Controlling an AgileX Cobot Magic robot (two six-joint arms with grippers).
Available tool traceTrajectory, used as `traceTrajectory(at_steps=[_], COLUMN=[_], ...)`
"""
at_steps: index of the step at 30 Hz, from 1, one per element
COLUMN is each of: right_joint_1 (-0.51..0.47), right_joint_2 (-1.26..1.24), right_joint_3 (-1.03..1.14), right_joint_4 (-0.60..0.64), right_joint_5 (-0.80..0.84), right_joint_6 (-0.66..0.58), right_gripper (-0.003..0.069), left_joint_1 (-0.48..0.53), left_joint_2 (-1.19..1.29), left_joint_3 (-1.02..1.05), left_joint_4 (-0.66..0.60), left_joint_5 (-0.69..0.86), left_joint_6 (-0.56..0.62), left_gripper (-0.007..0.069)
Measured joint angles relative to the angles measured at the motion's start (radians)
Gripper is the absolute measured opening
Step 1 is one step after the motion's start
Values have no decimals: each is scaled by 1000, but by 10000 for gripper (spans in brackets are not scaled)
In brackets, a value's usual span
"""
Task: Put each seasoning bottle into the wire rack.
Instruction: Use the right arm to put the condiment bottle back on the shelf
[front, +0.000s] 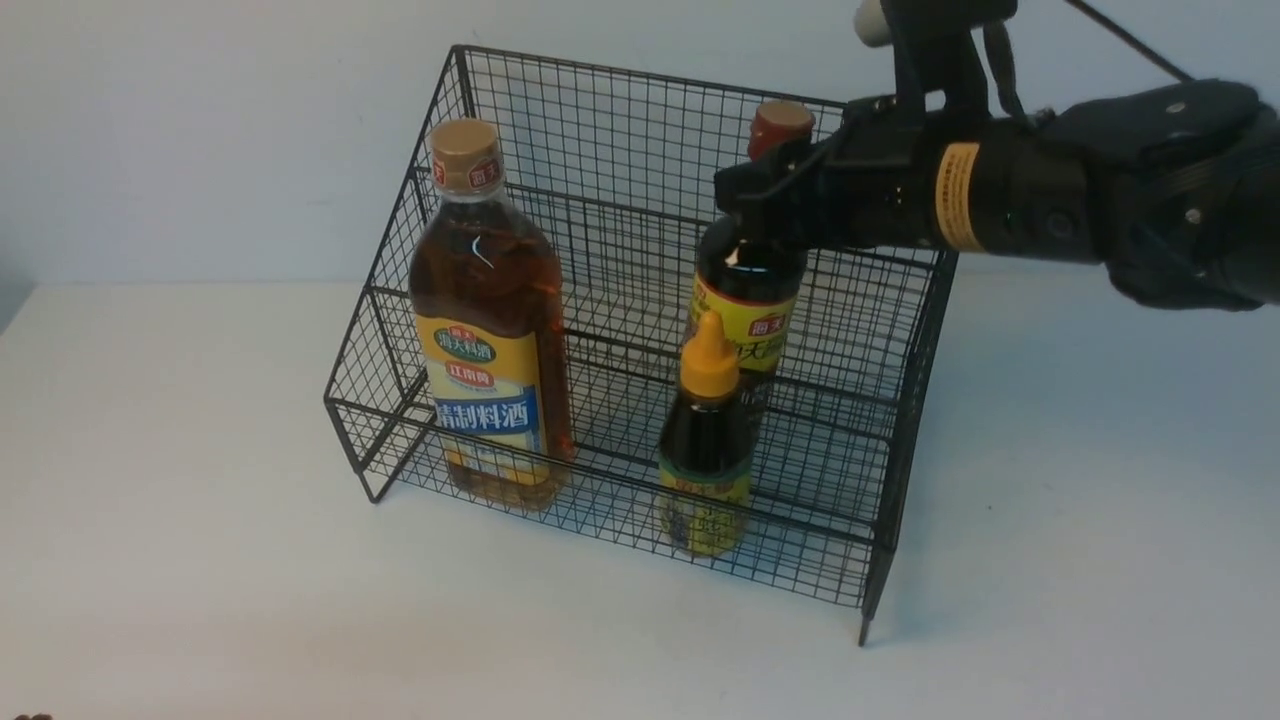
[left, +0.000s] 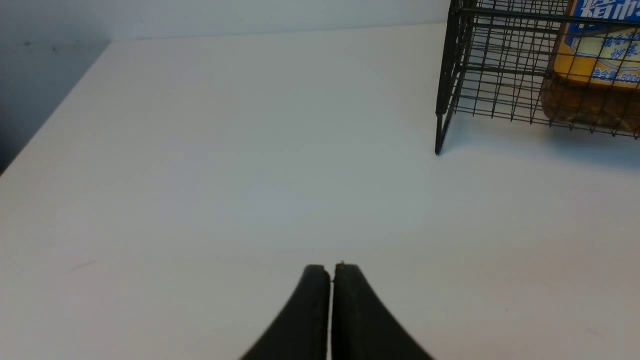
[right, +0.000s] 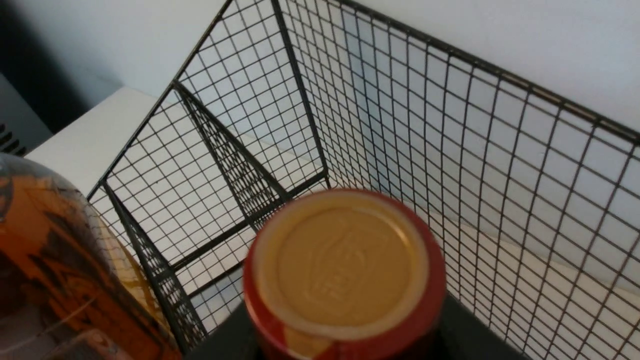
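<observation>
Front: right pincer (front: 745, 205) clamped on neck of tall dark bottle (front: 748, 300), bottle inside rack (front: 900, 470) on the upper step. Amber bottle (front: 490, 320) and small squeeze bottle (front: 705, 450) stand on lower tier.
Left wrist: left pincer (left: 331, 270) together, empty, over tabletop (left: 200, 150).
Right wrist: cap (right: 342, 270) between jaws. Last placement, I'd say; next: confirm it's seated, release, lift clear.

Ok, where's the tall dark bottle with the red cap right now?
In the front view, the tall dark bottle stands inside the wire rack toward its right side, directly behind the small squeeze bottle, with the right gripper at its neck.
</observation>
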Motion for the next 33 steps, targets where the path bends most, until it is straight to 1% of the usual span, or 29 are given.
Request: traceTrajectory(at_steps=[13,15,17,19,22,26,33], right_joint_1=[0,0,0,1,1,1,1], right_joint_2=[23,23,23,23,23,23,-27], right_joint_3=[-14,-14,-15,-13,-13,-13,-12], right_joint_4=[0,0,3,3,3,8,8], right_joint_5=[-21,-24,-60,-85,-92,-93,-92], right_joint_6=[-10,-8,14,24,32,52,56], right_gripper=[281,291,344,413,485,533,545], left_joint_1=[0,0,0,0,0,0,0], left_joint_2=[0,0,0,0,0,0,0], left_joint_3=[0,0,0,0,0,0,0], left_joint_4=[0,0,0,0,0,0,0], left_joint_5=[0,0,0,0,0,0,0], left_joint_6=[0,0,0,0,0,0,0], left_gripper=[-5,-5,-5,-5,-5,-5,-5])
